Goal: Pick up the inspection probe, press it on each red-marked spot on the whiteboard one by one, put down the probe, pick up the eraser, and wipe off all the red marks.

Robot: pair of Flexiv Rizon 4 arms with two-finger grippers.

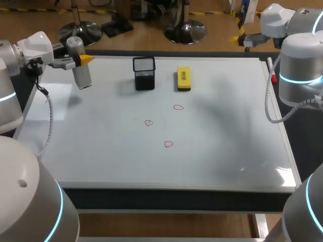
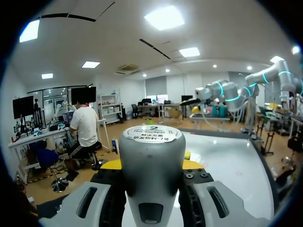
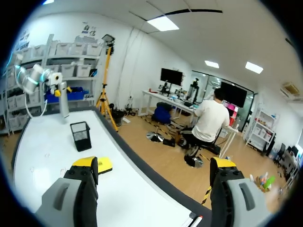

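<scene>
Hanging at the upper left of the head view, the grey cylindrical inspection probe was clamped from two sides, above its middle, by the yellow-tipped fingers of the left gripper. Its long axis stood close to upright, with the flat labelled cap uppermost and the working end pointing down at the white whiteboard. That end hung clear of the board.

Three small red-ringed spots lay toward the centre of the frame, to the right of the probe and lower: the upper red mark, the middle red mark and the lowest red mark. The middle one looked nearest to the probe. A black mesh pen cup stood at upper centre with the yellow block eraser just beside it, its long axis running up the frame.

The right gripper, at the upper right, had its fingers spread wide around nothing and sat well apart from the marks. The left arm was therefore the one placed to press. It would likely have to carry the upright probe rightward and down the frame, passing below the cup.
</scene>
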